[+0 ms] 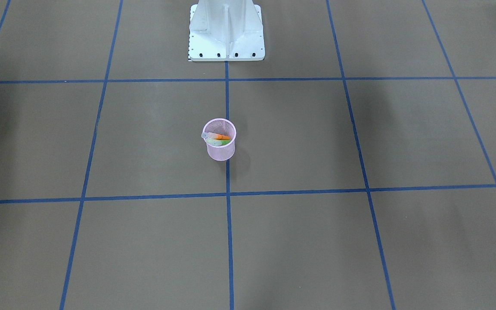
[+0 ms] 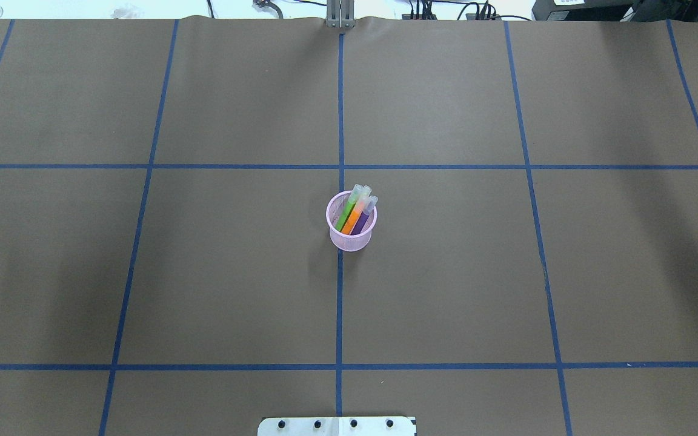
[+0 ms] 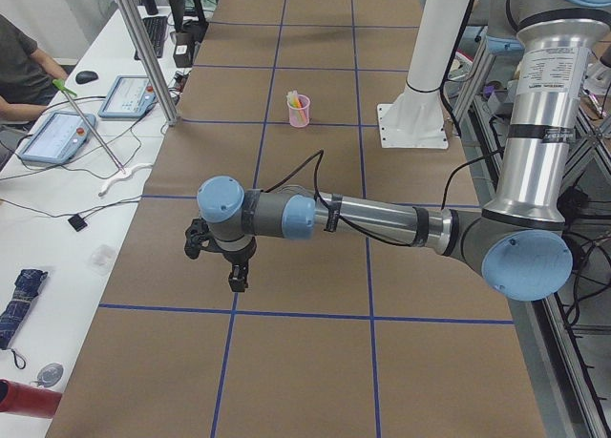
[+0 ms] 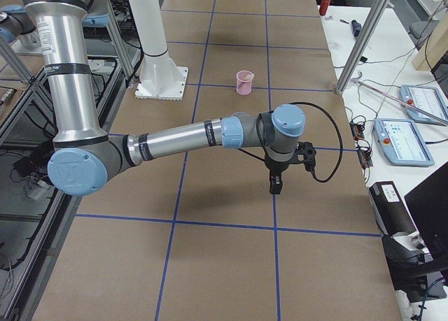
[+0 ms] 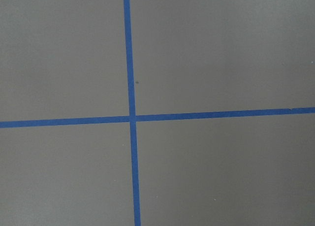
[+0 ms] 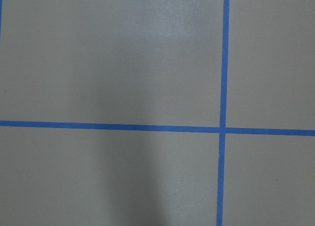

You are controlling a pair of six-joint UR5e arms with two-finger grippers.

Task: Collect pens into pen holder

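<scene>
The pink mesh pen holder (image 1: 221,151) stands upright at the table's middle, on the centre tape line; it also shows in the overhead view (image 2: 351,242). Inside it lean a green pen (image 2: 346,215), an orange pen (image 2: 355,217) and a purple pen (image 2: 362,221), caps above the rim. My left gripper (image 3: 236,279) shows only in the exterior left view, low over the table far from the holder; I cannot tell if it is open. My right gripper (image 4: 274,187) shows only in the exterior right view, likewise far from the holder (image 4: 244,87).
Blue tape lines divide the brown table into squares. The white robot base (image 1: 226,32) stands at the robot's edge. A side bench with tablets (image 3: 59,135) and a seated operator (image 3: 24,66) runs along the far side. Both wrist views show only table and tape.
</scene>
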